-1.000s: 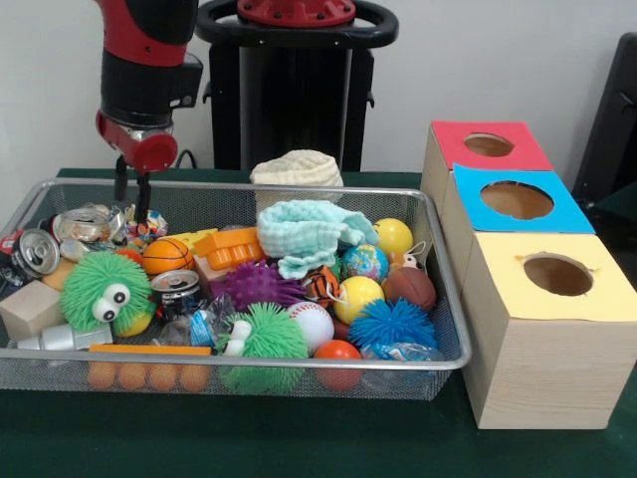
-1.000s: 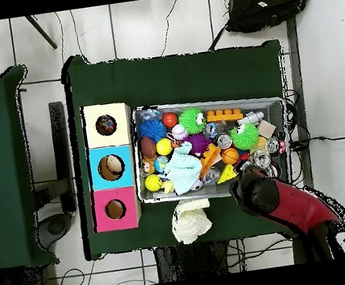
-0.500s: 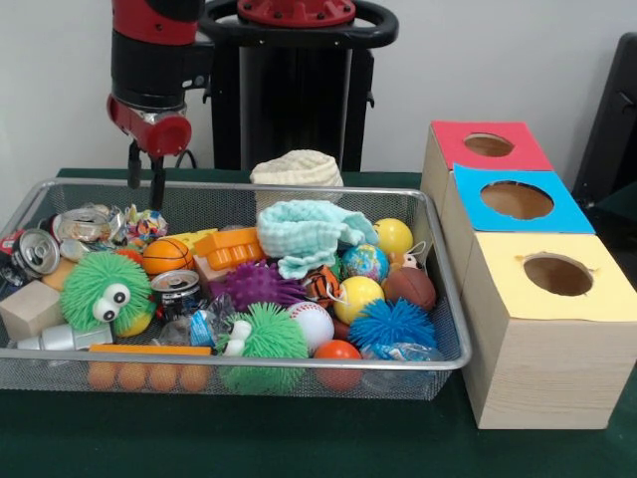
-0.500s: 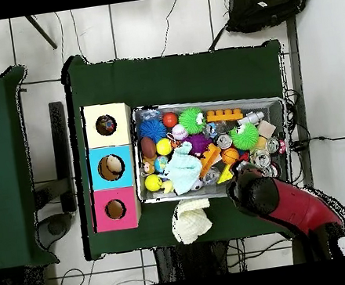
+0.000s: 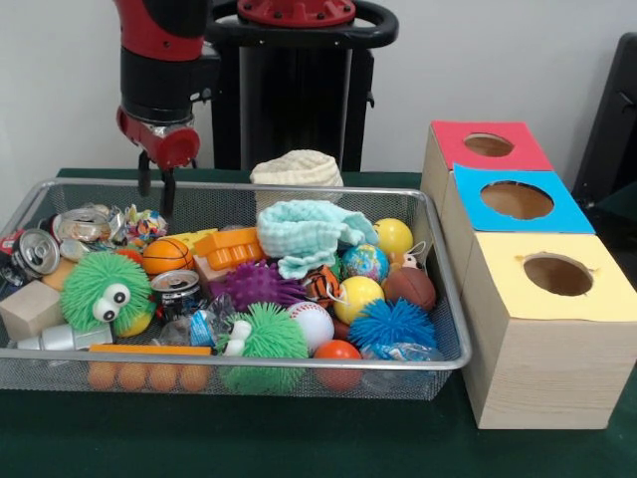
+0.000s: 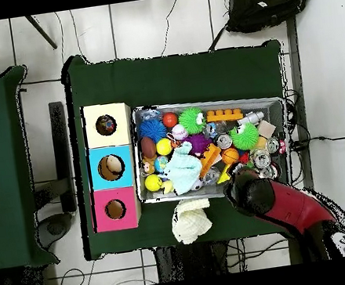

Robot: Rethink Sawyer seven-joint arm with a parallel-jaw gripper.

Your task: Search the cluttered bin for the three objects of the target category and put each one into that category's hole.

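Two jaws fully open (empty), crushed cans (image 5: 60, 237) below, bin's (image 5: 299, 186) far corner.

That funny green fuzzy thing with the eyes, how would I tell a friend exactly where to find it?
Start at the wire mesh bin on the green table, opposite the three coloured boxes. At the bin's end farthest from those boxes sits the green spiky ball with googly eyes, between a wooden block and an opened drink can. The other green spiky ball nearby has eyes too, turned sideways.
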